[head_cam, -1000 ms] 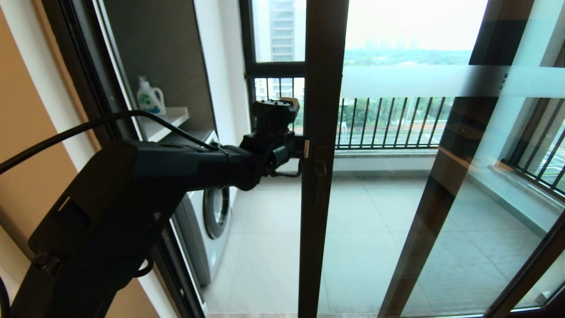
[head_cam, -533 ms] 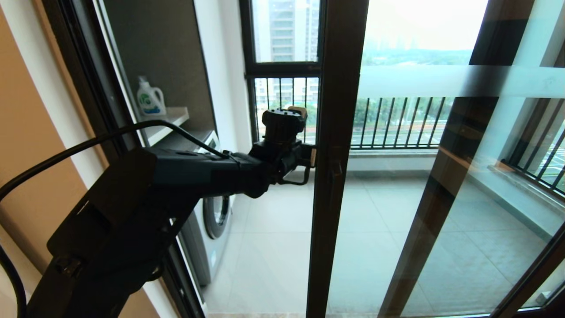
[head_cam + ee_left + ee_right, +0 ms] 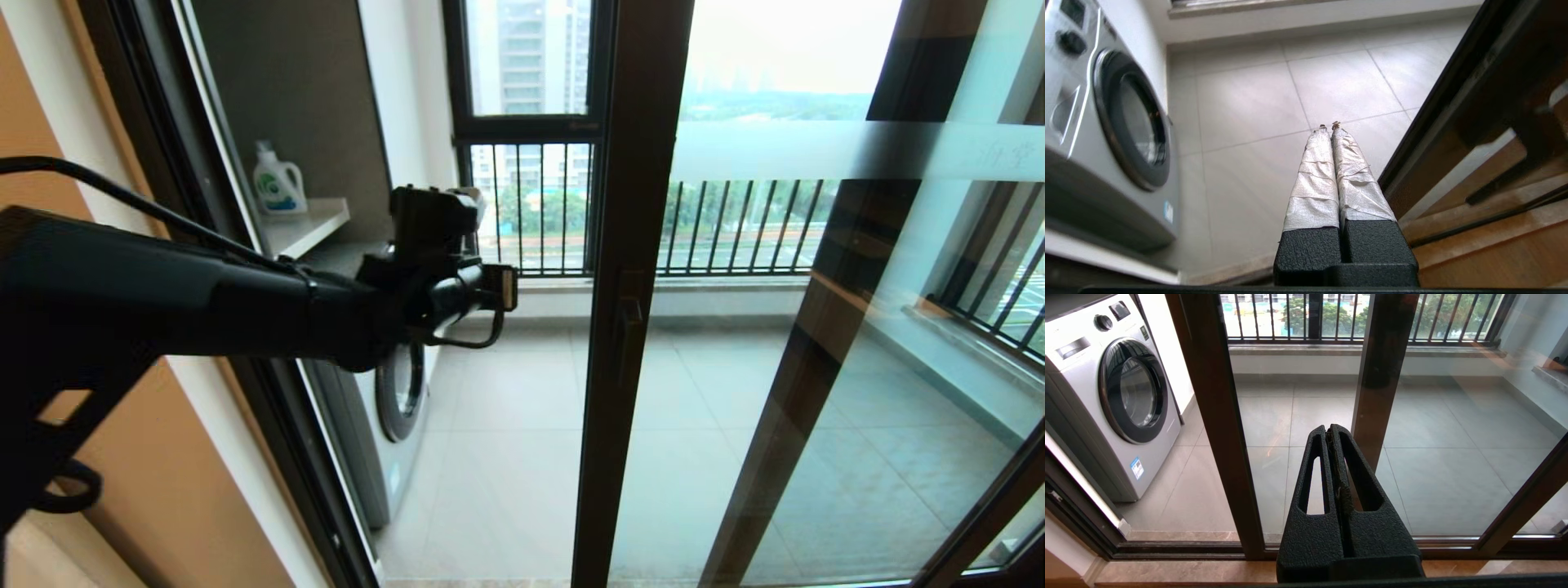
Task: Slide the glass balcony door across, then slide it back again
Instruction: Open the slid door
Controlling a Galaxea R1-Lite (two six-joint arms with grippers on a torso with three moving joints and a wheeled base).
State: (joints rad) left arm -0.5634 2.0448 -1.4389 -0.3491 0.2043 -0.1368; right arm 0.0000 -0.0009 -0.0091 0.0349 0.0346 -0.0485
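Observation:
The glass balcony door (image 3: 637, 204) has a dark brown frame with a handle (image 3: 629, 314). Its frosted band (image 3: 816, 151) bears faint characters at the far right. The doorway is open to the left of its upright edge. My left gripper (image 3: 508, 287) hangs shut in that opening, a short gap left of the door edge and touching nothing. In the left wrist view its taped fingers (image 3: 1314, 171) press together beside the door frame (image 3: 1457, 102). My right gripper (image 3: 1329, 428) is shut and empty, pointing at the door (image 3: 1216, 416) low down; the head view does not show it.
A washing machine (image 3: 392, 392) stands on the balcony at the left, with a detergent bottle (image 3: 277, 184) on a shelf (image 3: 314, 220) above it. The fixed door frame (image 3: 163, 163) borders the opening on the left. Behind are the outer window's railing bars (image 3: 531, 204) and a second panel's upright (image 3: 824, 351).
The door edge has slid to the right, widening the opening. My left gripper, which was against that edge, has come off it and drawn back to the left.

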